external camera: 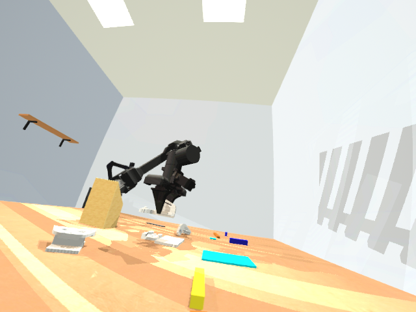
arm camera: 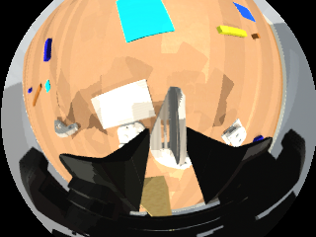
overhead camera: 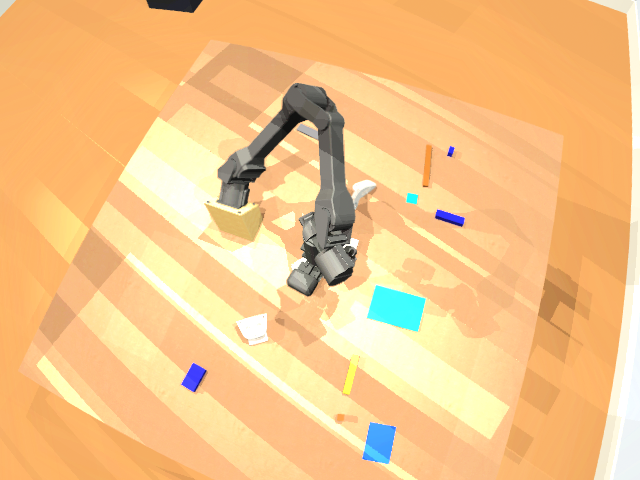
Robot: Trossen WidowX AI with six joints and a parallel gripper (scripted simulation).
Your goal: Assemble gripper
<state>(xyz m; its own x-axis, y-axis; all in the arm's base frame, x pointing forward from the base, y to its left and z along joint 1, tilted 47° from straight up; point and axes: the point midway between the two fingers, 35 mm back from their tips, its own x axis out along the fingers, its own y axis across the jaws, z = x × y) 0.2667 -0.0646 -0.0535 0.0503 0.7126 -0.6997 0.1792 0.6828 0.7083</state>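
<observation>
My gripper [external camera: 159,212] [arm camera: 165,130] points down above the table, shut on a white part that looks like a jaw [external camera: 169,208] [arm camera: 175,116]. Its thin blade stands upright between the fingers, and a lobe sticks out to the left in the exterior view. A curved white jaw [overhead camera: 364,190] [external camera: 183,229] [arm camera: 65,127] lies on the table. A flat white rectangular part [external camera: 169,240] [arm camera: 123,105] with a lumpy end lies below the gripper, mostly hidden by the arm in the top view. Another white part [overhead camera: 253,329] [external camera: 69,238] [arm camera: 234,133] stands apart, its upper plate showing holes. Which is base or housing plate is unclear.
A wooden block [overhead camera: 235,222] [external camera: 101,203] stands at the arm's base. A cyan plate [overhead camera: 396,308] [external camera: 228,259] [arm camera: 145,19], a yellow bar [overhead camera: 351,375] [external camera: 197,288], a blue plate [overhead camera: 379,442], an orange bar [overhead camera: 427,165] and dark blue blocks lie around.
</observation>
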